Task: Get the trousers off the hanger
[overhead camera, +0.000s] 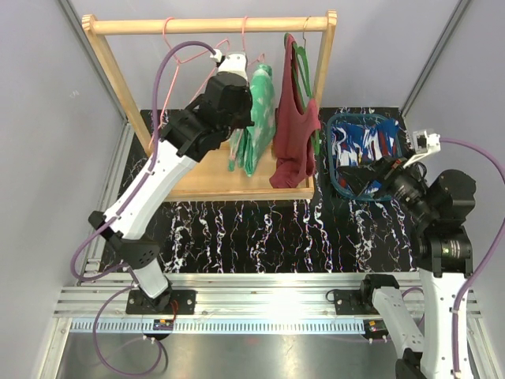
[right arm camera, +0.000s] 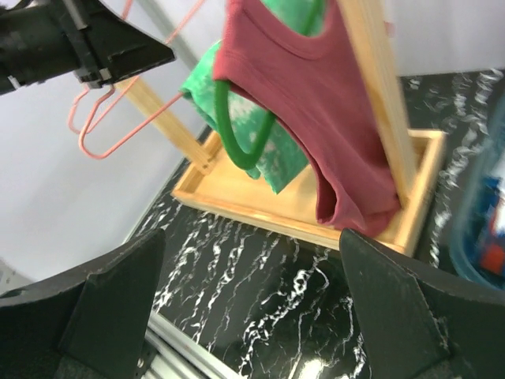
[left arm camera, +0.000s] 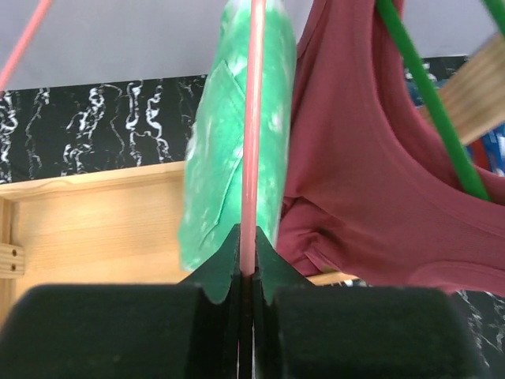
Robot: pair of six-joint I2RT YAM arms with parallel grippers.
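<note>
The green trousers (overhead camera: pixel 256 118) hang folded over a pink hanger (overhead camera: pixel 245 43) on the wooden rack's rail (overhead camera: pixel 142 26). My left gripper (overhead camera: pixel 239 76) is shut on this pink hanger's wire (left arm camera: pixel 252 158), just in front of the green trousers (left arm camera: pixel 225 158). The blue trousers (overhead camera: pixel 363 146) lie in a blue basket (overhead camera: pixel 339 180) at the right. My right gripper (overhead camera: pixel 385 183) is open and empty beside the basket, above the marble tabletop (right arm camera: pixel 252 260). It faces the wooden rack.
A maroon tank top (overhead camera: pixel 296 134) hangs on a green hanger (overhead camera: pixel 301 67) right of the green trousers, touching them. An empty pink hanger (overhead camera: pixel 177 55) hangs left. The rack's wooden base tray (overhead camera: pixel 205 180) sits on the black marble table (overhead camera: pixel 260 229).
</note>
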